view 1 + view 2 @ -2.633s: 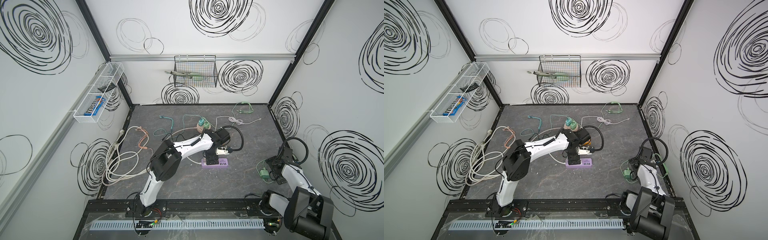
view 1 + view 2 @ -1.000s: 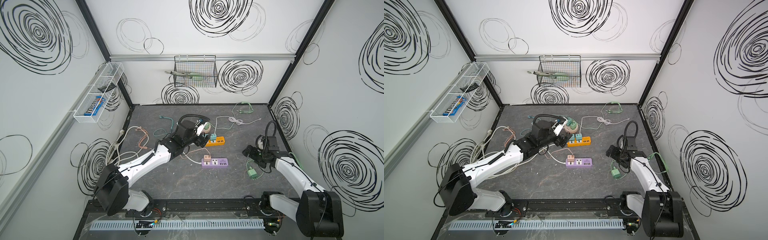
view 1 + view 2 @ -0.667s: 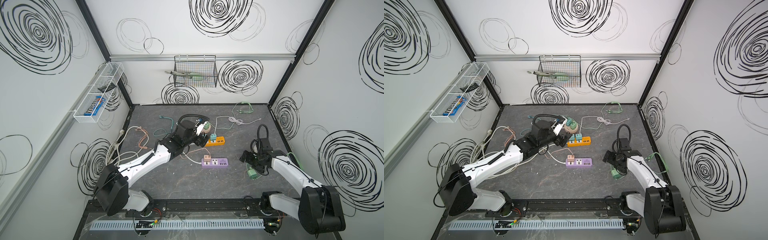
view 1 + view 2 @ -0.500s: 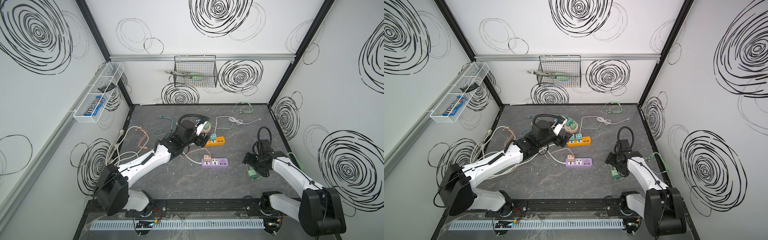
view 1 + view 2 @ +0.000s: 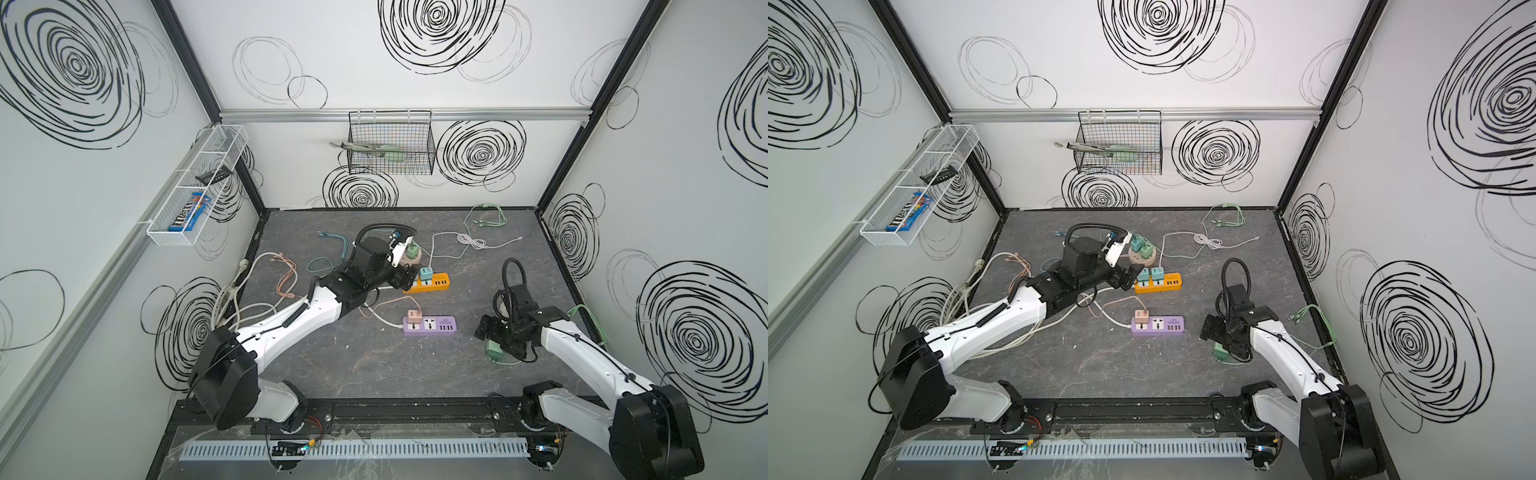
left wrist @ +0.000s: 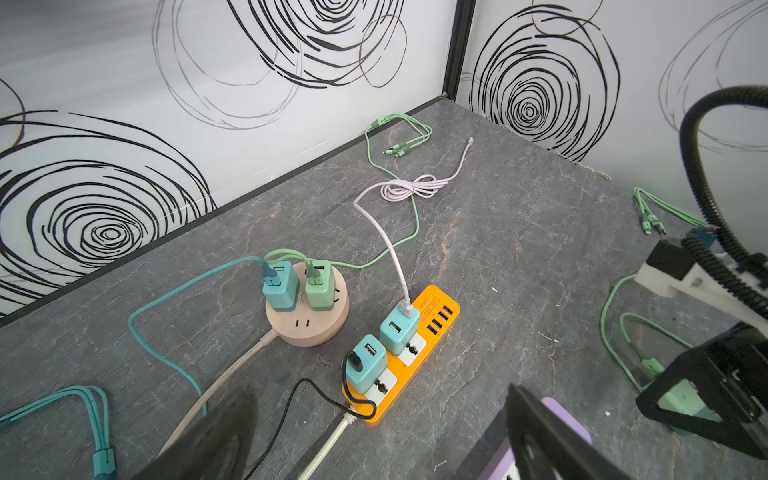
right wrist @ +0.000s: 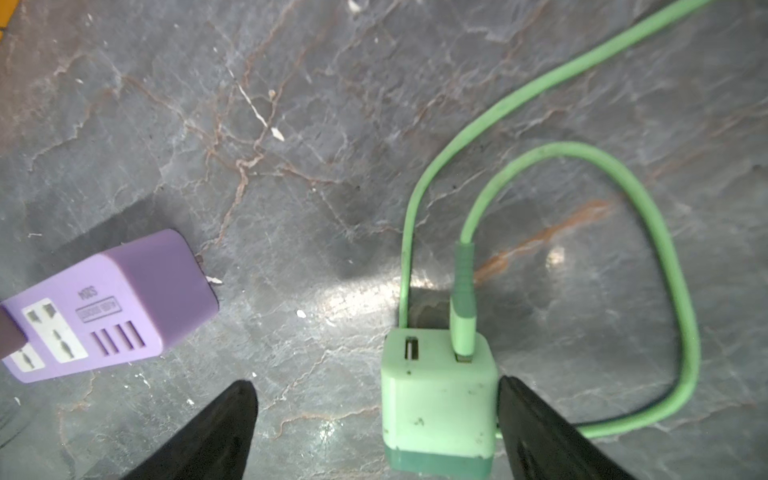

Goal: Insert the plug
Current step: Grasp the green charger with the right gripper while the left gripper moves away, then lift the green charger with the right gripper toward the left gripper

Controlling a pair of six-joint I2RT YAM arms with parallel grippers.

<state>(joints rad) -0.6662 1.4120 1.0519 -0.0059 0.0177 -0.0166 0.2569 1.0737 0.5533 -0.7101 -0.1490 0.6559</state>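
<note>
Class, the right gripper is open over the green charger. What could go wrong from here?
The charger sits off-centre in the right gripper, against one finger: closing may twist it. Its cable loops beside that finger and could snag. The purple strip looks loose and might slide under pushing.

Overhead stereo pair, right wrist near plug (image 7: pixel 439 409)

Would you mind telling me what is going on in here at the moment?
The right gripper is down over a light green USB charger lying loose on the table, jaws open on either side of it, not yet gripping. The purple power strip beside it has a free socket. The left gripper hovers open by the orange power strip, holding nothing.
</note>
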